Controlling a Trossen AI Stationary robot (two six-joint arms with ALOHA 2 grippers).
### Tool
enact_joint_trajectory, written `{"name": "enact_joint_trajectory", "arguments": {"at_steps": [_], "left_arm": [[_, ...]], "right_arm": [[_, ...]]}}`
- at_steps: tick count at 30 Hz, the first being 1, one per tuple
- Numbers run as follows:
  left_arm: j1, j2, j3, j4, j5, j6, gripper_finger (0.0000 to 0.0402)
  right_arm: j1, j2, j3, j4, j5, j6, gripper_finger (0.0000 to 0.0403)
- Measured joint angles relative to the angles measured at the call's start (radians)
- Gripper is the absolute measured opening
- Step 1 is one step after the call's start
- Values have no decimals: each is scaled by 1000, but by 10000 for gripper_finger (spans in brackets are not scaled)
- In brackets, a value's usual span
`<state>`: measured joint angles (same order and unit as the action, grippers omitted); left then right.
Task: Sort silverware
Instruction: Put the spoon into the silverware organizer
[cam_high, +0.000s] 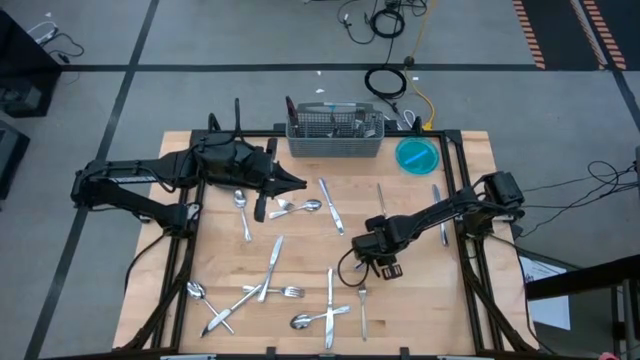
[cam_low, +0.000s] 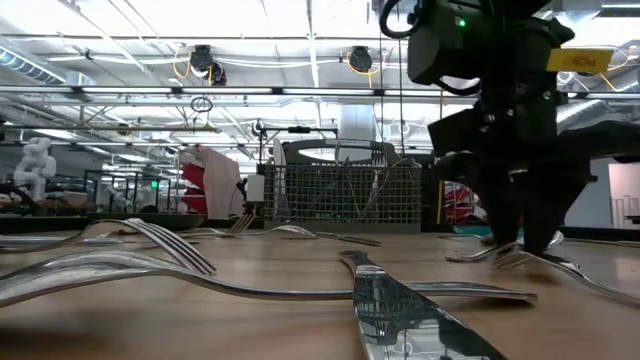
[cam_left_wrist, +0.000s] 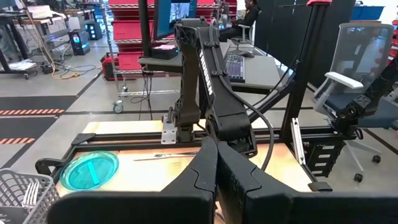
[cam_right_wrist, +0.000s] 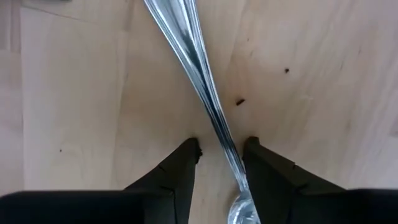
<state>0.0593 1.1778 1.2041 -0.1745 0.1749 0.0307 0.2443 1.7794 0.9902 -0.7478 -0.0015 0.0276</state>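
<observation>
Silverware lies scattered over the wooden table (cam_high: 420, 320): spoons and a knife (cam_high: 330, 205) in the middle, forks, knives and spoons (cam_high: 328, 300) toward the near edge. My right gripper (cam_right_wrist: 221, 149) (cam_high: 388, 268) points straight down, open, its tips low at the table. The fingers stand on either side of the thin neck of one silver piece (cam_right_wrist: 196, 68), whose handle lies flat on the wood. I cannot tell whether they touch it. My left gripper (cam_left_wrist: 217, 171) (cam_high: 300, 183) is shut on nothing and raised over the table's far left part.
A grey wire-mesh caddy (cam_high: 335, 132) holding a few pieces stands at the far edge, with a teal round plate (cam_high: 417, 155) to its right. A knife (cam_high: 437, 205) lies near the right arm. A long knife (cam_low: 400, 310) lies close to the low camera.
</observation>
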Motion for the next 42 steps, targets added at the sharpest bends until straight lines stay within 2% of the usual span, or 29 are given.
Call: {"name": "enact_joint_trajectory", "arguments": {"at_steps": [3,7,8,15,19,27,29,33,42], "left_arm": [[0,0,0,0,0,1,11],[0,0,0,0,0,2,11],[0,0,0,0,0,2,11],[0,0,0,0,-1,2,11],[0,0,0,0,-1,2,11],[0,-17,1,41,-1,2,11],[0,-37,2,40,-1,2,11],[0,-89,2,48,-1,2,11],[0,-234,2,54,-1,2,11]], "right_arm": [[0,-1,-25,8,2,31,100],[-1,-1,-31,2,14,57,21],[-1,-1,-32,1,12,71,13],[4,8,24,-82,39,193,4],[11,14,129,-226,145,214,2],[-55,10,395,-489,354,200,1],[-88,10,461,-562,418,180,1],[-179,10,604,-593,541,129,1],[-441,34,885,-635,614,-56,0]]}}
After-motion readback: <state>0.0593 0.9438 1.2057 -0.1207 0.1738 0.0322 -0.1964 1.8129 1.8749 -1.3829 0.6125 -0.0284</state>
